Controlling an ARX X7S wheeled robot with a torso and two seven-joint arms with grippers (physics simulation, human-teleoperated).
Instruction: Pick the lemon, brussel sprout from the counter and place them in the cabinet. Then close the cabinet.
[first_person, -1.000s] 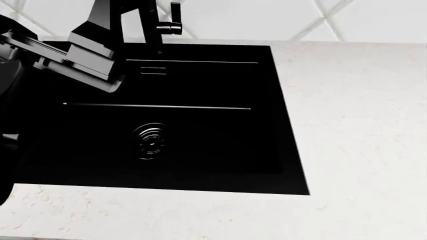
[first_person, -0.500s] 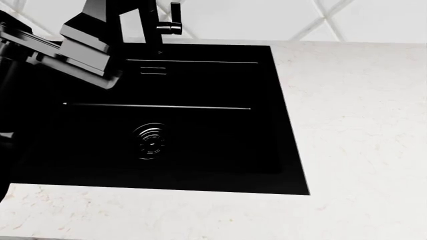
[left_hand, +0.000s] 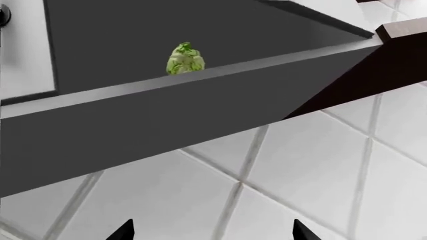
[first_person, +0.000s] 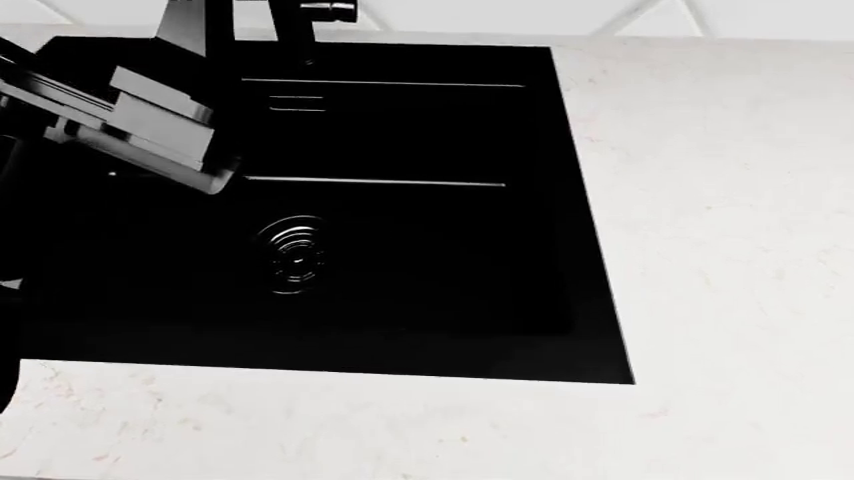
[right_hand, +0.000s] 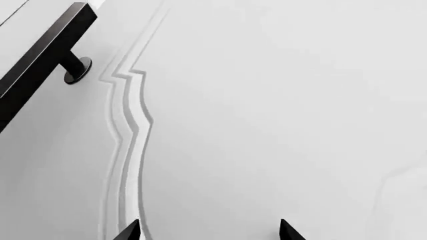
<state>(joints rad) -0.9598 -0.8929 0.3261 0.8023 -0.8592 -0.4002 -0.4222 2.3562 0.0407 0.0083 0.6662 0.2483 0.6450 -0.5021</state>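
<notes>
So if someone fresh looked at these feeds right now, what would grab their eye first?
Probably the brussel sprout, the only colour anywhere, sitting inside the open grey cabinet above the tiled wall in the left wrist view. Next, the big black sink filling the white counter in the head view. The right wrist sees a white door panel with a black bar handle.

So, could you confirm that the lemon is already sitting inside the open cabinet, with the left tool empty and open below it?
Not quite: the thing inside the open cabinet is the brussel sprout, not the lemon. The left wrist view shows it behind the shelf's front edge. The left tool is indeed empty and open below it.
</notes>
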